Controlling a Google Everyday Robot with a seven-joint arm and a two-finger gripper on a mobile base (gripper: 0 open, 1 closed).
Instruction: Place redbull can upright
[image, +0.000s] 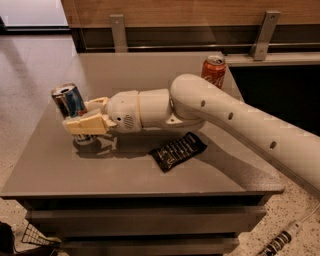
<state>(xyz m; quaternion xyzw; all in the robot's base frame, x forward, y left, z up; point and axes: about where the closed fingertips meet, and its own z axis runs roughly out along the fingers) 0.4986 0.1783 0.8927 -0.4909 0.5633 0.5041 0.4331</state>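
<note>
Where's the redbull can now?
In the camera view, the redbull can is at the table's left side, held in the gripper, left of the wrapper.

Low over the table (55, 175), the gripper (79, 115) clasps the redbull can (69, 100) (slightly tilted).

Arm (250, 127): smooth off-white shell, thick rounded tube, 3 small dark round holes along its side. Wrist housing (142, 107): cylindrical, same off-white, ring seams, small dotted vent patch. Gripper (79, 115), over the left part of the desk (150, 70): blocky tan-yellow fingers (87, 125).
</note>
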